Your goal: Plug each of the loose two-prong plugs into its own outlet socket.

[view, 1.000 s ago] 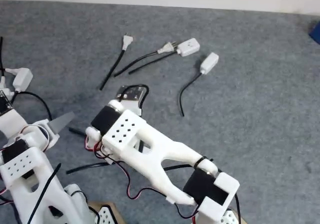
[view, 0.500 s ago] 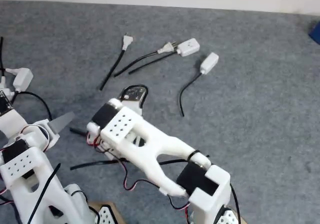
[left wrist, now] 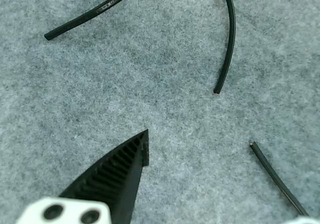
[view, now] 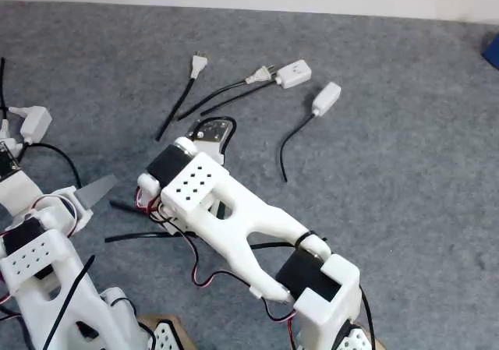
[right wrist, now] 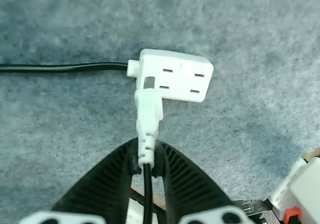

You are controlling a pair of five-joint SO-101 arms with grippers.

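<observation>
Grey felt worktop seen from above, with two white robot arms rising from the near edge. Across the middle, the right arm, wrist bent down over the felt. In its wrist view, the right pincer clamped on the rear of a white two-prong plug, the held plug, with that plug's black lead running back between the dark fingers. Nose of the held plug pressed against a white multi-slot socket lying flat on the felt, at the end with the socket's own black cord. A sliver of grey metal visible at the joint; depth of the prongs impossible to tell.

At the near left corner, the left arm. On it, the left pincer, spread open and gripping nothing, one dark ribbed finger hovering over bare felt near three black cord ends.

On the far side of the worktop, a loose plug lying alone on a black lead. To its right, a second plug touching a boxy socket; inserted or merely against it, cannot tell. Further right, a slim socket, apart from the others, black lead curling toward the near edge. At the far left edge, a white piece on a black lead, socket or plug unclear.
</observation>
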